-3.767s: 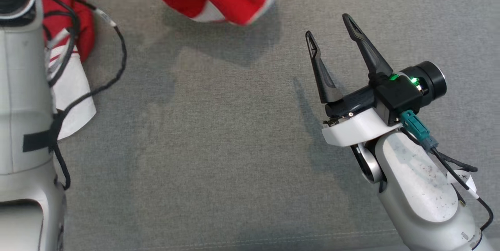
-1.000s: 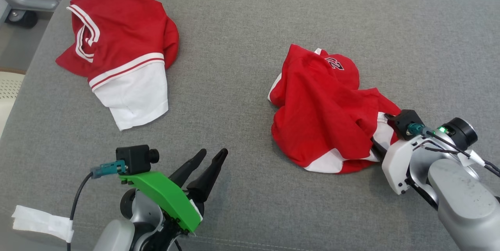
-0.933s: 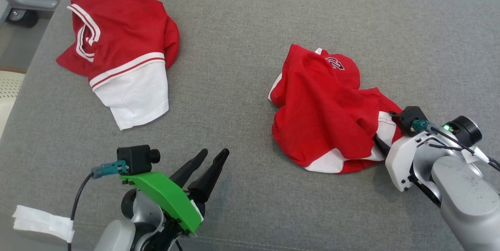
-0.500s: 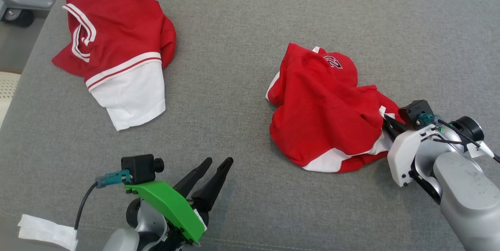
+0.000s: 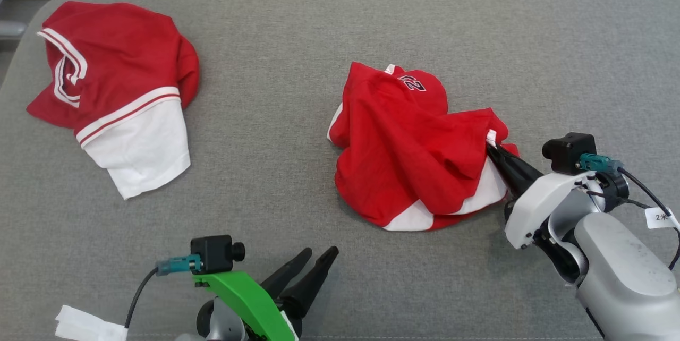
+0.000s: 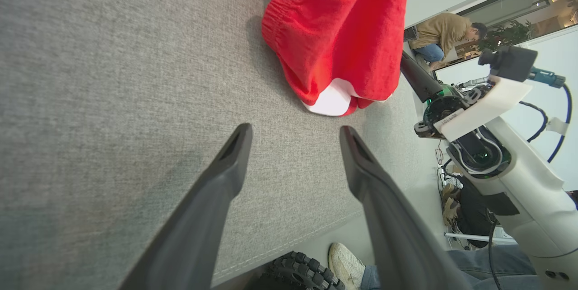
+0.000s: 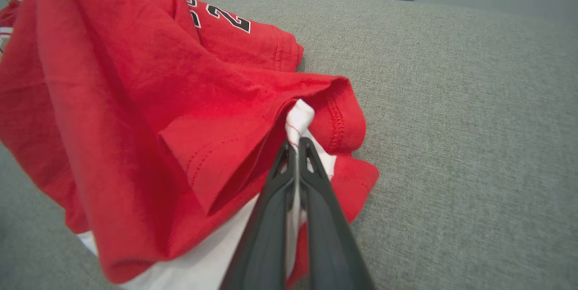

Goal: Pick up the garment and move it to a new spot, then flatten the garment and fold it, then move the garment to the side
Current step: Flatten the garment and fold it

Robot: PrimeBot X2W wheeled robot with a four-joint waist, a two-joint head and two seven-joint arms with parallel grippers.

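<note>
The garment lies crumpled right of centre on the grey cushion, a red jersey with white parts and black white-outlined lettering at its far side. My right gripper is shut on a white fold at its right edge; in the right wrist view the fingertips pinch that white cloth beside a red hem. My left gripper stands open near the front edge, apart from the garment. Its fingers point at bare cushion, the garment lying beyond.
A second red jersey with striped trim and a white sleeve lies at the far left. The grey cushion stretches between the two. In the left wrist view a person's shoe is beyond the front edge, and a person sits far behind.
The head camera has shifted, so the picture slid left. My right gripper's fingers, earlier tucked under the cloth, now show pulled back, shut on the white fold. The left gripper stays open.
</note>
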